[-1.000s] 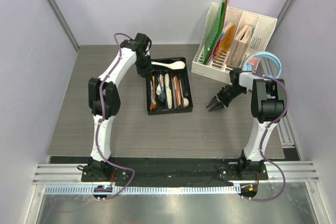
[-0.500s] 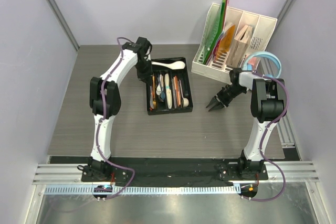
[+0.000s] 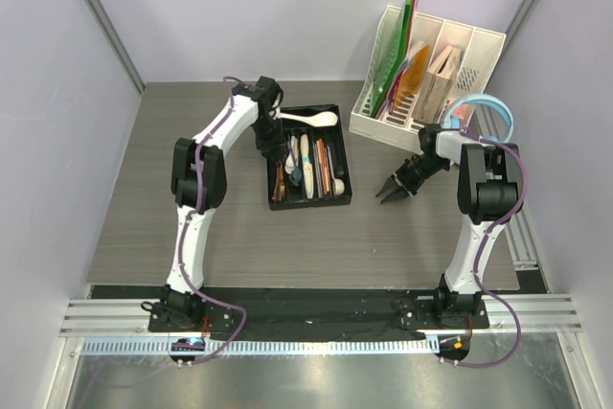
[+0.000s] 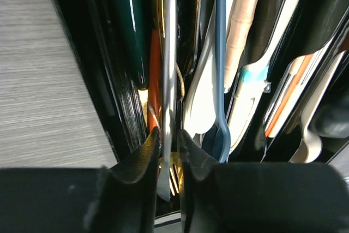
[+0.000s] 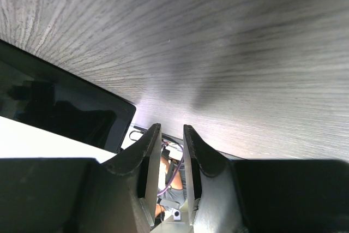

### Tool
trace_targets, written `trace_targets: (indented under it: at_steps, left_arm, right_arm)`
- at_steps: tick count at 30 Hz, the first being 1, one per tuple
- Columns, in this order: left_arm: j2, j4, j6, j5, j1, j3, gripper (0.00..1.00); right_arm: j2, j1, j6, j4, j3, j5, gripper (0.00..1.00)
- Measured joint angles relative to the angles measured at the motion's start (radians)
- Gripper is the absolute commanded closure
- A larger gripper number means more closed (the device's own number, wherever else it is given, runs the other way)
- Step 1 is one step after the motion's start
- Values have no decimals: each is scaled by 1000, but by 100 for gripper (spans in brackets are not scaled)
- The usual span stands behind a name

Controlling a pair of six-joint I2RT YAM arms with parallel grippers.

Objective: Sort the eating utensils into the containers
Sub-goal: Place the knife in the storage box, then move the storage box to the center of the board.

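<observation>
The black tray sits mid-table, its long compartments filled with utensils. A white ceramic spoon lies across its far end. My left gripper reaches down into the leftmost compartment. In the left wrist view its fingers stand narrowly apart, open, on either side of a steel utensil that lies over an orange piece and a gold fork. Neighbouring slots hold white spoons and a blue handle. My right gripper hovers right of the tray, open a little and holding nothing.
A white slotted file organiser with folders stands at the back right. Light-blue headphones lie behind the right arm. Purple walls close in both sides. Bare wood-grain tabletop spreads left and in front of the tray.
My left gripper has moved slightly nearer, from the tray's far left corner down into its leftmost compartment, and its jaws have parted from the steel utensil. The right arm has not moved.
</observation>
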Motion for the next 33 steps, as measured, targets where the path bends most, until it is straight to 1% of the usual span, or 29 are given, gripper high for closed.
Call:
trace_targets:
  at_steps: [4, 10, 12, 16, 19, 21, 24, 26, 30, 33]
  left_arm:
    - [0, -7, 0, -24, -13, 0, 66]
    - [-19, 7, 0, -94, -26, -15, 65]
    - [-56, 29, -4, -111, -24, -44, 65]
    - [-151, 74, -19, -131, -21, -59, 56]
    - [-239, 109, -39, -159, -18, -58, 56]
    - [-304, 118, -57, -185, -13, -58, 58]
    - [-366, 117, -81, -205, 7, -57, 59]
    - [-393, 123, -91, -215, 30, -75, 59]
    - [-412, 129, -106, -225, 71, -153, 59]
    - [-412, 135, -106, -216, 86, -211, 59]
  right_arm:
    - [0, 0, 0, 0, 0, 0, 71]
    - [0, 0, 0, 0, 0, 0, 71]
    - [0, 0, 0, 0, 0, 0, 71]
    - [-2, 0, 0, -1, 0, 2, 71]
    - [-2, 6, -2, -19, 13, 18, 70]
    - [0, 18, -5, -71, 37, 40, 69]
    - [-1, 51, -16, -156, 126, 74, 68]
    - [-1, 80, -34, -210, 221, 92, 68]
    - [-2, 159, -81, -313, 450, 151, 66]
    - [0, 249, -133, -386, 662, 227, 66]
